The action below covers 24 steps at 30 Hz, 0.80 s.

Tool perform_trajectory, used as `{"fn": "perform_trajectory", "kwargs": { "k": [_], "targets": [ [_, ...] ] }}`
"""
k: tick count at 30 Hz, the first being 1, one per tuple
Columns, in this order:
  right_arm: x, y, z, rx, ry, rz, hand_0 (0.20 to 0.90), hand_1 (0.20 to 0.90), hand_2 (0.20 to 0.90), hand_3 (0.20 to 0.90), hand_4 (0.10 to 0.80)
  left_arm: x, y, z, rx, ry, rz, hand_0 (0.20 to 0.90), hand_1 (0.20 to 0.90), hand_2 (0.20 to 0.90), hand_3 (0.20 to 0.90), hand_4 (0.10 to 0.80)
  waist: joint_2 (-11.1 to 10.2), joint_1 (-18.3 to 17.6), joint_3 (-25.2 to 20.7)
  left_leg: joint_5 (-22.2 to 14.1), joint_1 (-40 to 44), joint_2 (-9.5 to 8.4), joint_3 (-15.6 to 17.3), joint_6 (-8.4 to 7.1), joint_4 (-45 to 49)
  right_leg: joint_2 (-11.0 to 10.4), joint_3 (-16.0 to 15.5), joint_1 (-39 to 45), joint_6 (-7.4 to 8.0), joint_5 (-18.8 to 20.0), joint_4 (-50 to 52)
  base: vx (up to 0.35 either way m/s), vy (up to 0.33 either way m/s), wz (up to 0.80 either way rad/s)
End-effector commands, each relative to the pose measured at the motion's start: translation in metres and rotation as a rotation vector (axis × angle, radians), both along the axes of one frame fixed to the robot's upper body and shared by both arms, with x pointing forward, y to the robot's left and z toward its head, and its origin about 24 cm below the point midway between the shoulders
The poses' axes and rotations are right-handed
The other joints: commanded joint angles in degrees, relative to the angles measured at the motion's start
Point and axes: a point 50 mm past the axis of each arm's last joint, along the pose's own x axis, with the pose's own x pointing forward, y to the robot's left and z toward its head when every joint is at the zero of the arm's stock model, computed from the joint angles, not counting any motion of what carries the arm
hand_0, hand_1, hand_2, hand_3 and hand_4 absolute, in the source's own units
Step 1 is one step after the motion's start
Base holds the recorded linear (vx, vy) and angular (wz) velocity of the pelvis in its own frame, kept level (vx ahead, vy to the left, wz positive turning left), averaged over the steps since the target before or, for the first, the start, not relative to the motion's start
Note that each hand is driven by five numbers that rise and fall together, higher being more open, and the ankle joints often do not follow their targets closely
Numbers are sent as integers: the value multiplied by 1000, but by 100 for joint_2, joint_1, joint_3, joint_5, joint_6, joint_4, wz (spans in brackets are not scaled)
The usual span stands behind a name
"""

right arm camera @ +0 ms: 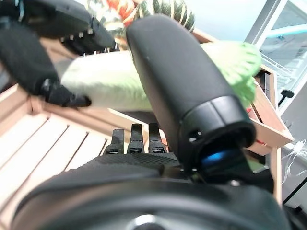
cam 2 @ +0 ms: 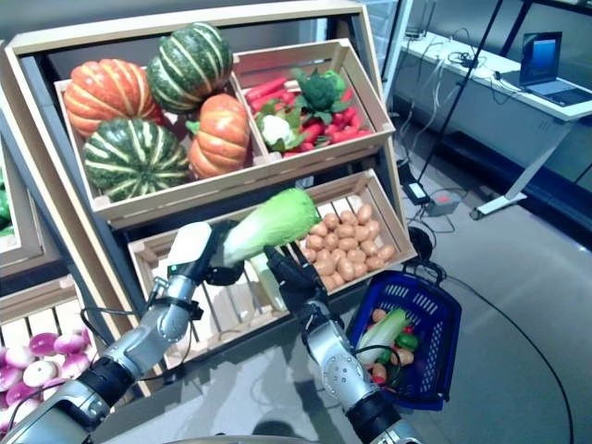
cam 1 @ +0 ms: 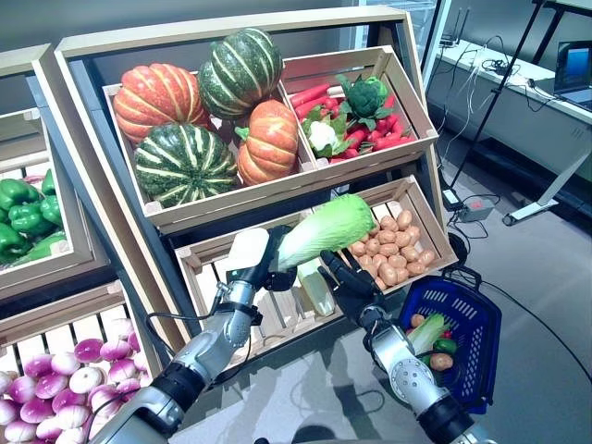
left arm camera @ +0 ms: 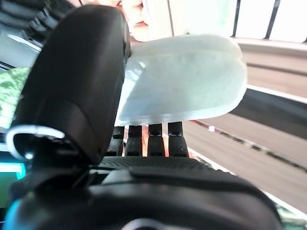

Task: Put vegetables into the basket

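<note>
My left hand (cam 1: 250, 266) is shut on the white base of a green-and-white napa cabbage (cam 1: 326, 228) and holds it in the air in front of the lower wooden crate (cam 1: 203, 268). The cabbage's leafy end points right. My right hand (cam 1: 350, 282) is open just under the cabbage, fingers straight and apart from it. In the left wrist view the thumb (left arm camera: 76, 81) presses on the cabbage's pale base (left arm camera: 182, 76). The right wrist view shows the cabbage (right arm camera: 105, 86) past my thumb (right arm camera: 182, 91). The blue basket (cam 1: 487, 319) stands on the floor at the right with a leafy green-white vegetable (cam 1: 427, 331), a green one and small brown ones inside.
The slanted wooden stand (cam 1: 102, 231) fills the left and middle. A pale long vegetable (cam 1: 315, 289) lies in the lower crate between my hands, with potatoes (cam 1: 393, 254) just right of them. A table with a laptop (cam 1: 573, 69) stands at the back right, and a power strip (cam 1: 476, 208) lies on the floor.
</note>
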Motion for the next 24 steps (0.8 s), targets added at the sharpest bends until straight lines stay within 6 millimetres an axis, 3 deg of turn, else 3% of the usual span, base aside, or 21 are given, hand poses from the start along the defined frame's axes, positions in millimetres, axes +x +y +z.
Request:
{"fn": "perform_trajectory", "kwargs": {
  "k": [1,15,21,24],
  "targets": [
    [21,19,73,226,-323,19,900,900,900,900,800,29,-14,65,11,-323,-108,300,300,300,300,400,36,43,-228,-438,33,-20,-283,83,3,162,-120,-181,-484,297,-19,2,-22,3],
    [31,7,93,288,-363,-69,900,900,900,900,800,23,-22,60,66,-358,-189,300,300,300,300,400,10,71,-264,-472,90,-23,-331,88,3,148,-111,-136,-456,294,-19,0,-1,0],
    [43,-14,96,243,-353,-209,900,900,900,900,800,14,-26,69,26,-469,-256,300,300,300,300,400,2,116,-296,-507,123,-22,-372,89,3,143,-136,-101,-452,285,-19,5,0,2],
    [48,-34,97,182,-355,-344,900,900,900,900,800,7,-25,72,8,-529,-276,300,300,300,300,400,-4,144,-298,-524,123,-18,-390,92,3,141,-150,-95,-458,280,-19,3,1,3]
  ]
}}
